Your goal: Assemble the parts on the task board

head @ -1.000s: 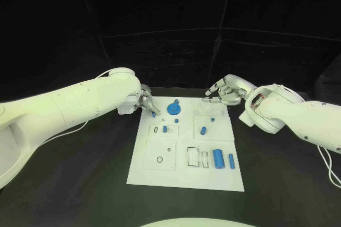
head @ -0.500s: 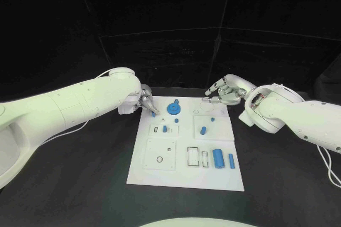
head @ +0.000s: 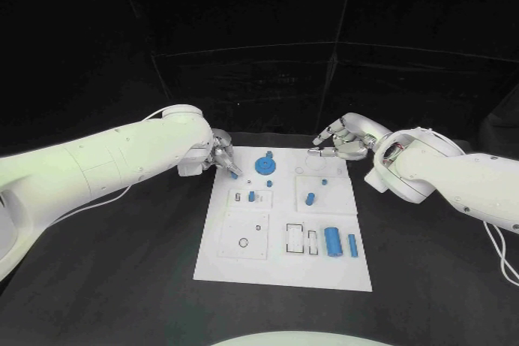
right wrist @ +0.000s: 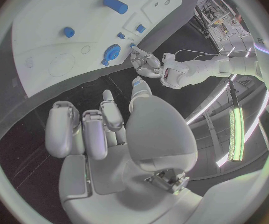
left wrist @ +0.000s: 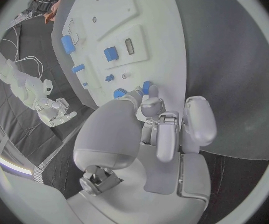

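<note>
The left hand pinches a small blue part at the far left corner of the task board, just beside the blue gear. The right hand hovers at the board's far right corner, fingers loosely curled and holding nothing. The left hand is the nearer to the gear.

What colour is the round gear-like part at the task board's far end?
Blue; the round gear-like part shows best in the head view.
</note>
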Tool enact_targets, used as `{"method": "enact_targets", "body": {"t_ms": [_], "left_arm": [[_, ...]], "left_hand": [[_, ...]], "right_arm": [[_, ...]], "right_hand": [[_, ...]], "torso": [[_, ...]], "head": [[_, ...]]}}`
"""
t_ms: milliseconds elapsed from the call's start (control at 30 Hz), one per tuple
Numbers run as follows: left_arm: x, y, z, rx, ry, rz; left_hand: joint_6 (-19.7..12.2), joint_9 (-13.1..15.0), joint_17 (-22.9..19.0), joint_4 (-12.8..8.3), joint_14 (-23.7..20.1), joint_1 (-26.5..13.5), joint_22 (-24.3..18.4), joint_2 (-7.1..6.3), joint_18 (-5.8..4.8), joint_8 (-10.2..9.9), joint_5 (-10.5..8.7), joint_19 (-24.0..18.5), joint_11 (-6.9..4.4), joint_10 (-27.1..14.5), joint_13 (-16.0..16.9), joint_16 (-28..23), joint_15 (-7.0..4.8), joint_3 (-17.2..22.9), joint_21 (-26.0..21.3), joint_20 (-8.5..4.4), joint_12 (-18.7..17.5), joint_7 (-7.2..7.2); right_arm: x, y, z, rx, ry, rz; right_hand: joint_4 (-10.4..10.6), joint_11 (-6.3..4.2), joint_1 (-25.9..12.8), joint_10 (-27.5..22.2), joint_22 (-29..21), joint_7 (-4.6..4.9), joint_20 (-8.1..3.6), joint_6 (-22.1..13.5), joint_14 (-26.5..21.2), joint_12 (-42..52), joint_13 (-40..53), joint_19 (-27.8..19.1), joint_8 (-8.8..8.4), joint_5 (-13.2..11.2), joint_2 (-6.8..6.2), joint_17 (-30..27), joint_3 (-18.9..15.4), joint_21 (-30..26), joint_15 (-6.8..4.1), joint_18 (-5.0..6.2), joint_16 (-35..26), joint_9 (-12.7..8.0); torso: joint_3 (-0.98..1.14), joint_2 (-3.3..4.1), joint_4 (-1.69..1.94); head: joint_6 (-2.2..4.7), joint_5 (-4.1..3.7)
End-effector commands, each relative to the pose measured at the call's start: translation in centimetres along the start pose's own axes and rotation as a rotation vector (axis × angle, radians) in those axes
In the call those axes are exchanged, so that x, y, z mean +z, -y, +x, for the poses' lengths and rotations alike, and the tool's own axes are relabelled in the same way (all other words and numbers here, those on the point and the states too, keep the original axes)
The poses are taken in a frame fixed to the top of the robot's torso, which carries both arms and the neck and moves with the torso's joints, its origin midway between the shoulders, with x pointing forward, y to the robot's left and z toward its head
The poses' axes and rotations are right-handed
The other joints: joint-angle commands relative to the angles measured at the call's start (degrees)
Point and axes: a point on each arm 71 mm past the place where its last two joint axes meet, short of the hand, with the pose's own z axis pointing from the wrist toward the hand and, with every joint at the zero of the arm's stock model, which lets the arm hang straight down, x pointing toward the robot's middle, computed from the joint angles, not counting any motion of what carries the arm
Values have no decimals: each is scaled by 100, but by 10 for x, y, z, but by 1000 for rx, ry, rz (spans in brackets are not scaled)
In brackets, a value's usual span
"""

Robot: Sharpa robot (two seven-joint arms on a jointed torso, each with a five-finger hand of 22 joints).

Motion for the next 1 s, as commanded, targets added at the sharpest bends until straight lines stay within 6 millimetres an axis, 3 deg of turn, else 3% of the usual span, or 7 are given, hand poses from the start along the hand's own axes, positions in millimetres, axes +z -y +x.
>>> {"method": "enact_targets", "body": {"t_ms": [33, 433, 800, 1000], "left_arm": [[-4, 3, -2, -23, 48, 37], [-26, -2, 7, -94, 116, 76], [-41, -14, 32, -142, 146, 96], [-44, -16, 46, -158, 149, 99]], "left_hand": [[43, 9, 1510, -819, 595, -133, 30, -108, 34, 46, 13, 40, -9, 68, 4, 36, 18, 1037, 36, -9, 5, 13], [72, 32, 1510, -951, 595, -361, 130, -289, 12, 134, 24, 94, -26, 161, 64, 36, -2, 1532, 94, -7, 66, 5], [88, 40, 1510, -985, 595, -425, 179, -341, 3, 163, 25, 120, -33, 195, 87, 36, -7, 1664, 125, -11, 88, -2], [96, 43, 1510, -995, 595, -450, 196, -360, 0, 175, 26, 130, -37, 213, 100, 36, -9, 1714, 136, -13, 99, -6]], "right_arm": [[0, -1, -2, 2, 8, -8], [-2, 1, -3, 2, 10, -4], [-3, 3, -4, 2, 12, 2], [-3, 4, -5, 2, 11, 3]], "right_hand": [[25, -7, -10, -16, -6, 16, -7, -29, 378, 8, 0, -48, 36, 25, 44, 529, 11, -20, -46, -31, -32, -3], [25, -7, -10, -16, -6, 16, -7, -29, 378, 8, 0, -48, 36, 25, 44, 529, 11, -20, -46, -31, -32, -3], [25, -7, -10, -16, -6, 16, -7, -29, 378, 8, 0, -48, 36, 25, 44, 529, 11, -20, -46, -31, -32, -3], [25, -7, -10, -16, -6, 16, -7, -29, 378, 8, 0, -48, 36, 25, 44, 529, 11, -20, -46, -31, -32, -3]], "torso": [[0, -1, 1], [-5, 2, 0], [-6, 3, 10], [-6, 8, -10]], "head": [[4, 7], [9, 38], [-13, 63], [-22, 80]]}}
